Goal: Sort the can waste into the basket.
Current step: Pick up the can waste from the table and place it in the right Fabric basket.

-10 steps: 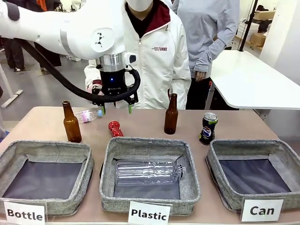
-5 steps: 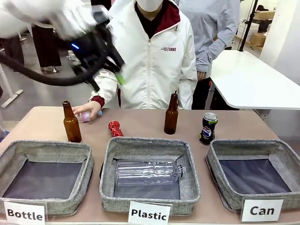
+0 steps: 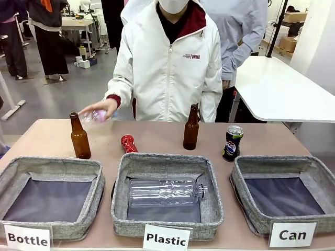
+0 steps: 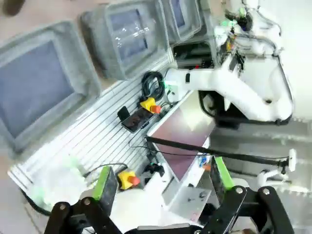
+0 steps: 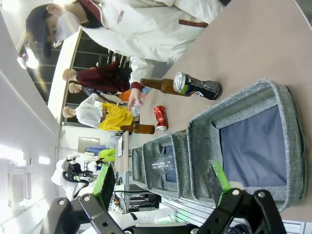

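Left gripper [image 4: 163,181]: jaws stand wide apart, with nothing between the green pads [image 4: 105,182]. The wrist sits high, out past the near edge of the table [image 3: 162,140], tilted so that it looks down and along that edge.

Right gripper [image 5: 162,179]: jaws equally wide, with nothing held and both pads bare. The wrist is rolled roughly a quarter turn, so the table stands sideways in its view. It hangs above the table's near right corner, aimed along the table toward its left end.

Right arm [image 4: 234,90]: white links bent at the elbow, off the table's near edge at its right end.
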Tool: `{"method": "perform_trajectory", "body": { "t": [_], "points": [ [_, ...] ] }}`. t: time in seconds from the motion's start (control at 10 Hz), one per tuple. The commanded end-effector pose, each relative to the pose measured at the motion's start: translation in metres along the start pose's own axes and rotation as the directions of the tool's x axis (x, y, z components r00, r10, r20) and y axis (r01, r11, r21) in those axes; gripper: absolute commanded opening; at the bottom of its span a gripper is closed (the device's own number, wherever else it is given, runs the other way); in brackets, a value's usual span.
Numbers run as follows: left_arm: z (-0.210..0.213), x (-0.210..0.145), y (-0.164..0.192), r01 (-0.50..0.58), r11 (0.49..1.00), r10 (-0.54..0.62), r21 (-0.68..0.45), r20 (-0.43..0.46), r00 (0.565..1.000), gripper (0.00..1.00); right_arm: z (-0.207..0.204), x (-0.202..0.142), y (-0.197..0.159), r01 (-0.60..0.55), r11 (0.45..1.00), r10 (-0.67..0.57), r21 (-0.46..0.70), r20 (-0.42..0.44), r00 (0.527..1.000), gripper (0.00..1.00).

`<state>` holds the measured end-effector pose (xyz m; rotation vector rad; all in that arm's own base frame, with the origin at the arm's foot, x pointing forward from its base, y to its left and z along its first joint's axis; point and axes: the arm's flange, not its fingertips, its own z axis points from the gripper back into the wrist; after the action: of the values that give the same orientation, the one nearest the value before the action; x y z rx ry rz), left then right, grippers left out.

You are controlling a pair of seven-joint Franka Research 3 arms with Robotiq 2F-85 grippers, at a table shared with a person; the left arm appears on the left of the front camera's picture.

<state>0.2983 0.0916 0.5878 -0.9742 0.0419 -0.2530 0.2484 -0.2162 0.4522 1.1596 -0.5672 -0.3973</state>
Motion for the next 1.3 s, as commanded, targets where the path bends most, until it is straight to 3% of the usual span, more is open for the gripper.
{"method": "perform_trajectory", "body": {
  "t": [0.0,0.1,0.2,0.3,0.5,0.9,1.2],
  "points": [
    [0.028,0.017,0.032,-0.151,0.988,0.152,-0.023,0.064,0.986,1.00,0.000,0.003,0.001,-0.026,0.999,0.025,0.021,0.010,1.000,1.00],
    [0.042,0.001,0.067,-0.227,0.973,0.231,-0.041,0.115,0.966,1.00,0.000,0.003,0.001,-0.026,0.999,0.025,0.021,0.010,1.000,1.00],
    [0.051,-0.011,0.102,-0.230,0.970,0.238,-0.080,0.113,0.965,1.00,0.000,0.003,0.001,-0.026,0.999,0.025,0.021,0.010,1.000,1.00],
    [0.052,-0.017,0.122,-0.242,0.959,0.260,-0.148,0.114,0.959,1.00,0.000,0.003,0.001,-0.026,0.999,0.025,0.021,0.010,1.000,1.00],
    [0.047,-0.018,0.139,-0.255,0.950,0.280,-0.180,0.136,0.950,1.00,0.000,0.003,0.001,-0.026,0.999,0.025,0.021,0.010,1.000,1.00],
    [0.035,0.003,0.132,-0.276,0.946,0.298,-0.171,0.124,0.946,1.00,0.000,0.003,0.001,-0.026,0.999,0.025,0.021,0.010,1.000,1.00],
    [0.007,0.051,0.087,-0.341,0.928,0.355,-0.152,0.079,0.932,1.00,0.000,0.003,0.001,-0.026,0.999,0.025,0.021,0.010,1.000,1.00]
  ]
}}
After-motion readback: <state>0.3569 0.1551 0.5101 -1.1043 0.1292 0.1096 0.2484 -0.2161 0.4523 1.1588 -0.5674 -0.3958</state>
